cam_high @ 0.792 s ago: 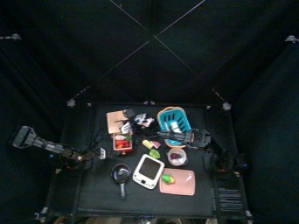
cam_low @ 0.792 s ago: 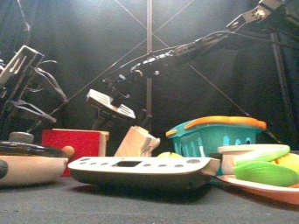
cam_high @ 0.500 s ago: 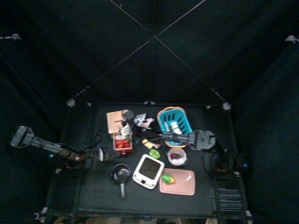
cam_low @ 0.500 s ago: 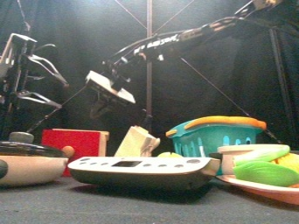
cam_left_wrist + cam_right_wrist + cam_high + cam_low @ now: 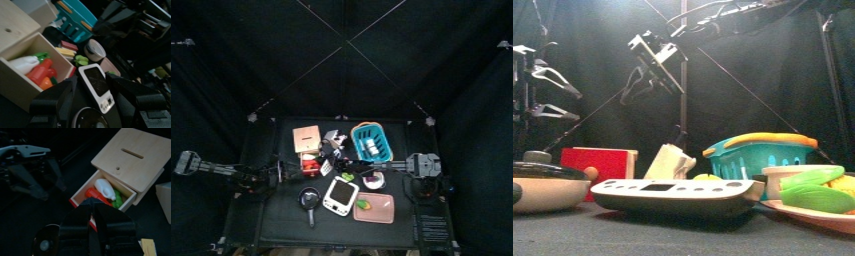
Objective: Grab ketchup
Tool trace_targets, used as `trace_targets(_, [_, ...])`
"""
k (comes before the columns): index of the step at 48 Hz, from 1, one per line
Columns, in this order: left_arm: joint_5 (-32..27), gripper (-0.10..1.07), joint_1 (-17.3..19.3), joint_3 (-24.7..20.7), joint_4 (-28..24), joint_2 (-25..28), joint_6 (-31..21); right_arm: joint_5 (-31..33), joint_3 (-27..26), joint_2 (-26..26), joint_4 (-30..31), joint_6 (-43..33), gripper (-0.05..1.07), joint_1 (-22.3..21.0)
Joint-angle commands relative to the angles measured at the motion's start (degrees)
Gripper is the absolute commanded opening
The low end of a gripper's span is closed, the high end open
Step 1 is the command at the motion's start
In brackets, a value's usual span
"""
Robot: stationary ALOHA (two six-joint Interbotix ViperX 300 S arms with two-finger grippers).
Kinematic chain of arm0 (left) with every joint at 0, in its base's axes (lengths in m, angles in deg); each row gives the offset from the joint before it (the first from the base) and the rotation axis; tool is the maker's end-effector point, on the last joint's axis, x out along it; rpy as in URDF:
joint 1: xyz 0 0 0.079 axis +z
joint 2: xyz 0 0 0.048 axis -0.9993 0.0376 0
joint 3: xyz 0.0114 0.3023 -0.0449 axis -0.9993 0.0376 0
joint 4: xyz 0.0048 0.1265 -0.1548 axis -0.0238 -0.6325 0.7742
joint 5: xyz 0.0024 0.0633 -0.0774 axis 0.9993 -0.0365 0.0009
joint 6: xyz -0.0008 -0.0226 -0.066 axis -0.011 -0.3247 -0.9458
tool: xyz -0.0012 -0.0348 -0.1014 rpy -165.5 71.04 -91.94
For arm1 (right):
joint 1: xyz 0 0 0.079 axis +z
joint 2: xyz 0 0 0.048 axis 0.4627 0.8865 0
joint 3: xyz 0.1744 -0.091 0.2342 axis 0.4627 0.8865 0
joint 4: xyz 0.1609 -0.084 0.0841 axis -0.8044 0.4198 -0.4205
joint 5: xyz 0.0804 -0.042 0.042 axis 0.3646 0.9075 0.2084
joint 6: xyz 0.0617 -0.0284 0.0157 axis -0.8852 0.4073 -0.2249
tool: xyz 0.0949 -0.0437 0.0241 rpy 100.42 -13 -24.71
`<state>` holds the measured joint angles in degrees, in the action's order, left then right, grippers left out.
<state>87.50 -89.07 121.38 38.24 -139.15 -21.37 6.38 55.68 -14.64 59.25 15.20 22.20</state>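
The ketchup (image 5: 89,195) is a small red container lying in the open drawer of a wooden box (image 5: 133,155), beside a white bottle (image 5: 105,187) and a green item. It also shows in the left wrist view (image 5: 39,73) and in the top view (image 5: 309,160). My right gripper (image 5: 98,206) reaches across the table (image 5: 330,158), hangs high above the drawer (image 5: 645,62), and looks shut and empty. My left gripper (image 5: 95,86) is open and empty at the table's left side (image 5: 255,182).
A blue basket (image 5: 369,140) stands to the right of the box. A white scale (image 5: 338,196), a black pan (image 5: 309,199), a pink tray (image 5: 376,208) and a small bowl (image 5: 373,178) crowd the front. A tan box (image 5: 306,136) stands at the back.
My right gripper has risen well above the table over the drawer. The left arm has barely moved at the left side. The ketchup has stayed in the drawer.
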Motion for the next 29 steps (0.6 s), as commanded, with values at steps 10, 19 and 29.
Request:
trace_targets(10, [0.2, 0.86, 9.1, -0.9, -12.0, 0.0, -0.2, -2.7, 2.9, -1.9, 1.3, 0.2, 0.59, -0.9])
trace_targets(19, [0.8, 0.86, 16.1, -0.9, -12.5, 0.0, -0.2, -2.7, 3.0, -1.8, 3.3, 0.3, 0.76, -1.7])
trace_targets(29, [0.4, 0.86, 20.5, -0.8, -12.0, 0.0, -0.4, -0.4, 2.5, -1.3, 3.1, 0.3, 0.92, -1.8])
